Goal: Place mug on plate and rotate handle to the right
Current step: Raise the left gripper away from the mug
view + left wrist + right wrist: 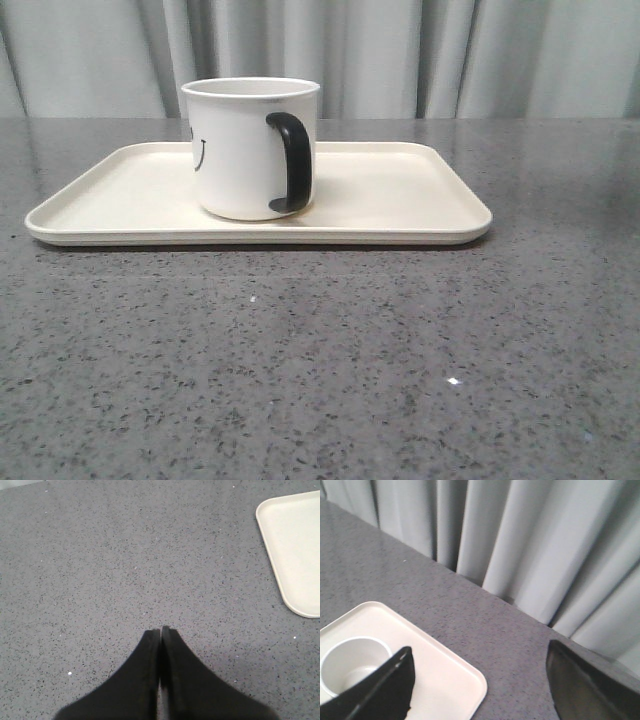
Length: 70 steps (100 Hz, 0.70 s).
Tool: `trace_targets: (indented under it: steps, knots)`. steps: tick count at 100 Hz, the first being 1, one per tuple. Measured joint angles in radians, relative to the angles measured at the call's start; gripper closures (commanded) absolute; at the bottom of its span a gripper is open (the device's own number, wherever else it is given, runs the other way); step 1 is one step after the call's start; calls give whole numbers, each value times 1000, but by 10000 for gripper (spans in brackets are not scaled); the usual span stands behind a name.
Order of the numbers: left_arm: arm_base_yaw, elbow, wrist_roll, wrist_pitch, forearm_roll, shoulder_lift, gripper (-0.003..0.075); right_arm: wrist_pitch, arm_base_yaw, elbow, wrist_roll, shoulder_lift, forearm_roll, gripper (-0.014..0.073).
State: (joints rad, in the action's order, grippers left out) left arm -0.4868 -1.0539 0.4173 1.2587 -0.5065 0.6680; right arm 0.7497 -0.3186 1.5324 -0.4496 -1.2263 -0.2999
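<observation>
The white mug [245, 148] stands upright on the cream plate [400, 190], left of the plate's middle. Its black handle [290, 162] faces the camera, slightly to the right, and part of the black smiley print shows on its left side. Neither arm appears in the front view. In the left wrist view my left gripper [160, 628] is shut and empty over bare table, with a corner of the plate [295, 550] off to one side. In the right wrist view my right gripper [479, 652] is open and empty above the plate's corner [452, 680], and the mug's rim [352, 650] shows beside one finger [385, 687].
The table [320, 350] is grey speckled stone. Grey curtains [400, 55] hang close behind its far edge. Nothing else stands on the table in these views.
</observation>
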Motion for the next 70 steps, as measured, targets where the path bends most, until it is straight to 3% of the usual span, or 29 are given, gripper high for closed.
trace_targets:
  steps: [27,70]
  knots:
    - [0,0,0,0,0,0,740,33,-114,52,-39,-198,-4,43]
    - [0,0,1,2,0,0,740,51,-154,52,-42,-375,-40,43]
